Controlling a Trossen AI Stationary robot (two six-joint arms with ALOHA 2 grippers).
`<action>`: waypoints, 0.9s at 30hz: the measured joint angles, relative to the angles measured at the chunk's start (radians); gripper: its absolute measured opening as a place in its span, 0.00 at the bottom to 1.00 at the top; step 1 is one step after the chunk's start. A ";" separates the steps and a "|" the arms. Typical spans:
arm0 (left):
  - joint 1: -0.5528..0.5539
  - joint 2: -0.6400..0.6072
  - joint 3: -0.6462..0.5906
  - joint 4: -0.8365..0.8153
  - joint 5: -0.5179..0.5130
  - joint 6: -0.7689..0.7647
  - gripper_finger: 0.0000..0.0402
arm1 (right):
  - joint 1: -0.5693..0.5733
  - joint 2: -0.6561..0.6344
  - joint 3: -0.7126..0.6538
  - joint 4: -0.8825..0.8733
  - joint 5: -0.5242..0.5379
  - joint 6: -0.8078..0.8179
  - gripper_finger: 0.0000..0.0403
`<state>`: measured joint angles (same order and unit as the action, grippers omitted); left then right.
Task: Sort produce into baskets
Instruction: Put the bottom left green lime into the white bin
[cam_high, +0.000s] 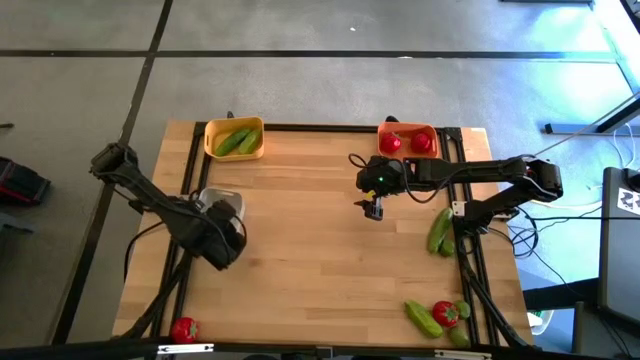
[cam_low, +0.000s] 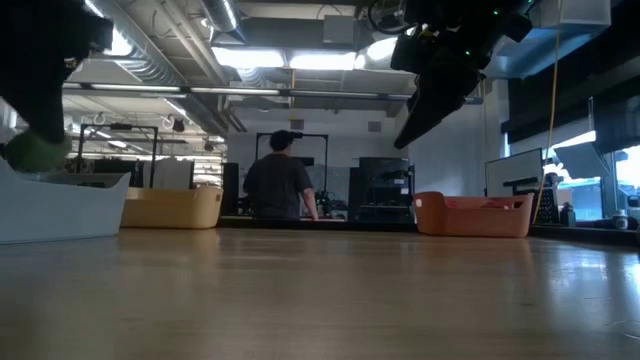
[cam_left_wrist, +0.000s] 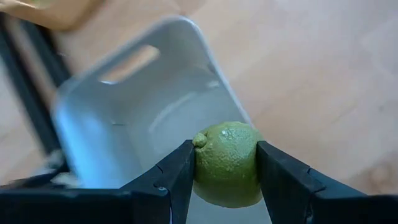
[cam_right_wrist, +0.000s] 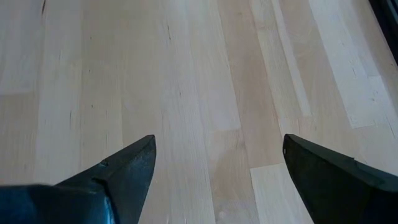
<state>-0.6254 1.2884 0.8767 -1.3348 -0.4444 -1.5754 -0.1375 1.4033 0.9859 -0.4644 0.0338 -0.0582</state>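
Observation:
My left gripper (cam_left_wrist: 225, 169) is shut on a small round green lime (cam_left_wrist: 227, 163) above the whitish tray (cam_left_wrist: 134, 134), which stands at the table's left (cam_high: 222, 199). My right gripper (cam_high: 373, 208) is open and empty above the bare table, near the orange basket (cam_high: 408, 140) that holds two red tomatoes (cam_high: 391, 143). The yellow basket (cam_high: 234, 137) at the far left holds green cucumbers (cam_high: 238, 142). Loose cucumbers (cam_high: 439, 231) lie at the right edge. A cucumber (cam_high: 422, 318) and a tomato (cam_high: 445, 314) lie at the near right. A tomato (cam_high: 184, 329) lies at the near left. My left gripper pinches the lime's two opposite sides (cam_left_wrist: 200, 163) between its two fingers (cam_left_wrist: 177, 174), its stem nub beside one finger. The lime is lifted clear, over the whitish tray's opening.
Black frame rails (cam_high: 190, 170) run along the table's left and right sides. A person (cam_low: 279, 185) stands in the room beyond the far edge. The middle of the wooden table (cam_high: 320, 250) is bare.

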 joint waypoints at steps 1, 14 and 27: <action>0.000 0.000 -0.016 0.035 0.010 0.011 0.39 | 0.000 0.000 0.000 0.000 0.000 0.000 0.84; 0.000 0.000 -0.139 0.139 0.041 0.029 0.39 | 0.000 0.000 0.000 0.003 0.000 0.000 0.84; 0.000 -0.005 -0.139 0.140 0.094 0.083 0.58 | 0.000 0.000 0.000 0.003 0.000 0.000 0.84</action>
<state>-0.6254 1.2830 0.7377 -1.1952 -0.3502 -1.4919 -0.1375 1.4033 0.9859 -0.4614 0.0338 -0.0582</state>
